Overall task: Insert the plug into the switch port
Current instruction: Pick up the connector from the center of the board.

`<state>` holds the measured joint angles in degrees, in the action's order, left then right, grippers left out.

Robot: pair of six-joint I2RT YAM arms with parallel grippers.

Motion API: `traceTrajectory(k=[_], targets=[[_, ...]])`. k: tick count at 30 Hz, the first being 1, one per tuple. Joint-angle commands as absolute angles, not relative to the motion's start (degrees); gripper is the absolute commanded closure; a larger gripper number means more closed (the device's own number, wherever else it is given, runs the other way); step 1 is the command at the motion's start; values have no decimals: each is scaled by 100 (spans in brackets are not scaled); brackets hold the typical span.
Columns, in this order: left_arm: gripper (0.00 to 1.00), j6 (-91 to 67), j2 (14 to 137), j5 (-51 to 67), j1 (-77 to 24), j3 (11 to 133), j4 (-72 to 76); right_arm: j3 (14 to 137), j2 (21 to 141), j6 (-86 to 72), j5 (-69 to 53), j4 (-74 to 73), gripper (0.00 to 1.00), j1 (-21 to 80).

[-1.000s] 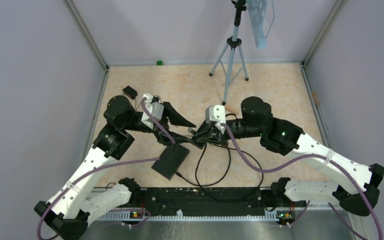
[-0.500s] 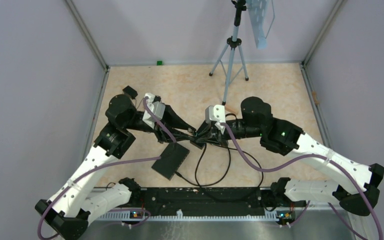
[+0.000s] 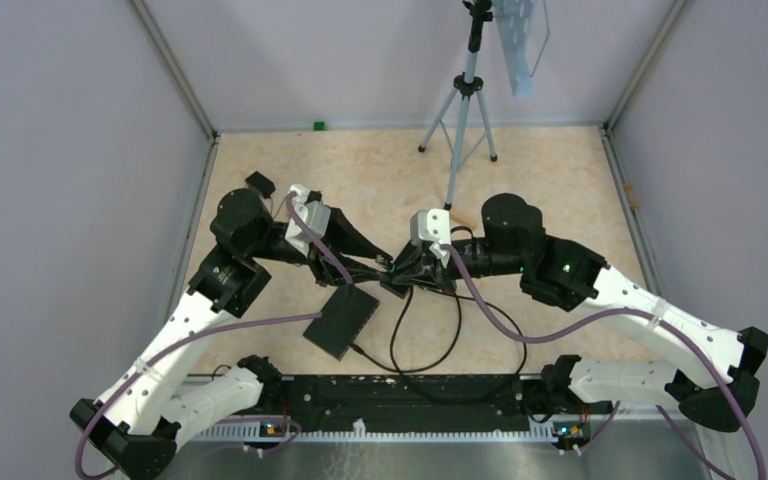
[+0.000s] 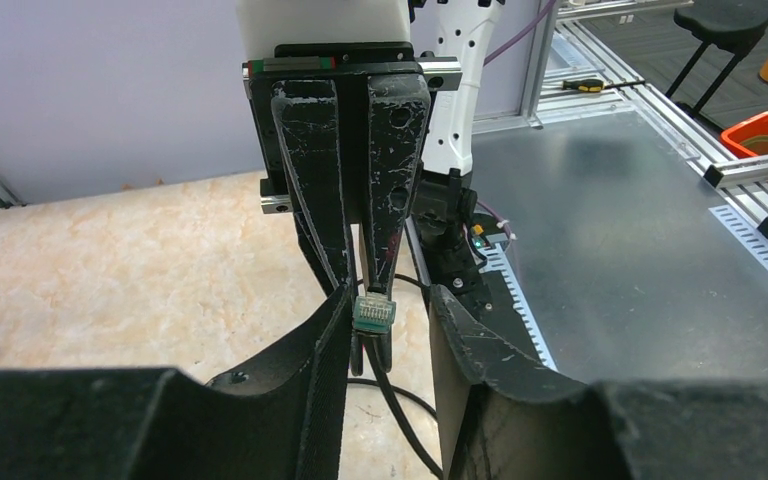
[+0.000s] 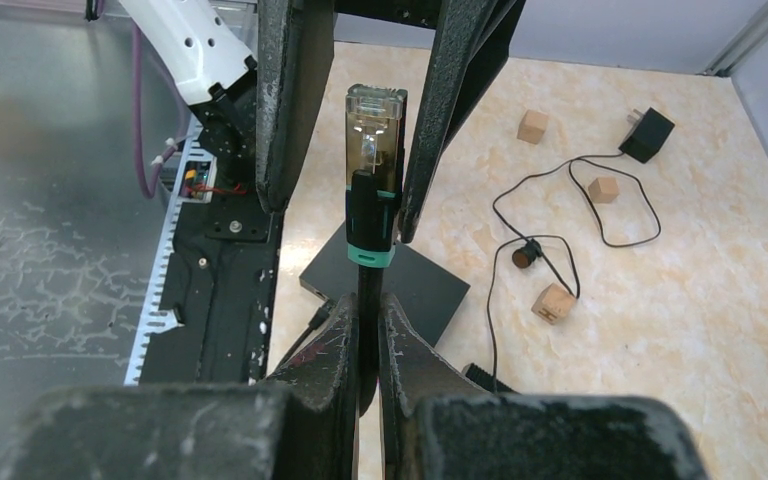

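Note:
My right gripper is shut on the black cable just behind the plug, a clear connector with a green boot that points away from the wrist. My left gripper stands open around that plug. The plug lies against one finger and a gap shows on the other side. In the top view the two grippers meet tip to tip, left and right, above the floor. The switch, a flat black box, lies just below them, also visible under the plug. Its ports are hidden.
A tripod stands at the back. Wooden cubes, a black adapter and its thin cable lie beyond the switch. The plug's cable loops toward the black front rail.
My left gripper has stayed beside the right gripper, and its fingers have narrowed around the plug. The right arm and the switch have stayed put.

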<state>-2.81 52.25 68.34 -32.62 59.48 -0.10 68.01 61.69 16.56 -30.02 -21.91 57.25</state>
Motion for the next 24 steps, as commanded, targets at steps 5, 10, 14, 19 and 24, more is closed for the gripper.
traceTrajectory(k=[5, 10, 14, 19, 24], targets=[[58, -336, 5085, 6847, -3278, 6118, 272, 6957, 6161, 1586, -2979, -2059, 100, 5788], [59, -300, 5037, 6800, -3271, 6106, 272, 6946, 6189, 1565, -3005, -2016, 100, 5783], [59, -291, 5020, 6787, -3276, 6117, 281, 6912, 6195, 1540, -3027, -1978, 100, 5783], [68, -277, 5049, 6825, -3274, 6115, 261, 6908, 6179, 1529, -3024, -1957, 100, 5790], [100, -264, 5067, 6728, -3276, 6117, 189, 6848, 6153, 1510, -2977, -1866, 94, 5792]])
